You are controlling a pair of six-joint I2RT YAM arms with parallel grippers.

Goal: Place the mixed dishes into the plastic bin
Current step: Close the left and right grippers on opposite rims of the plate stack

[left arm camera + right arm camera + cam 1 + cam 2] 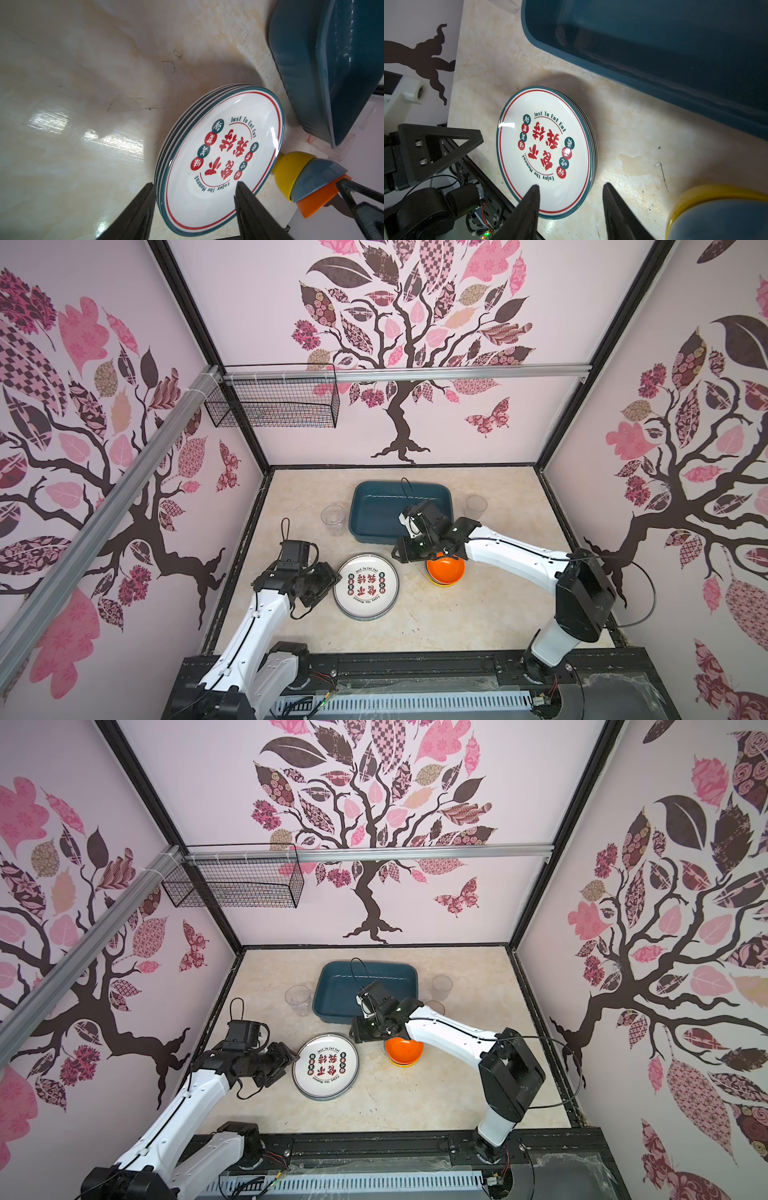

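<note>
- I see white plates (366, 586) stacked flat on the counter (457, 622); nested bowls (445, 570), orange uppermost, just beside.
- Teal bin (378, 510) sits behind, between left cup (333, 519) and right cup (476, 507).

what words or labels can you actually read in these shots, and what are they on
"Just To Eat Eat": teal lettering arched on the top plate of the stack.
"Enjoy The Moment": arched on the same plate, on the opposite side.
Large red Chinese characters at the plate's middle: sharp, but seen turned, so I cannot read them surely.
Small round red and teal badges, one character each: too small to read.
Bin, bowls, cups: no text seen.
</note>
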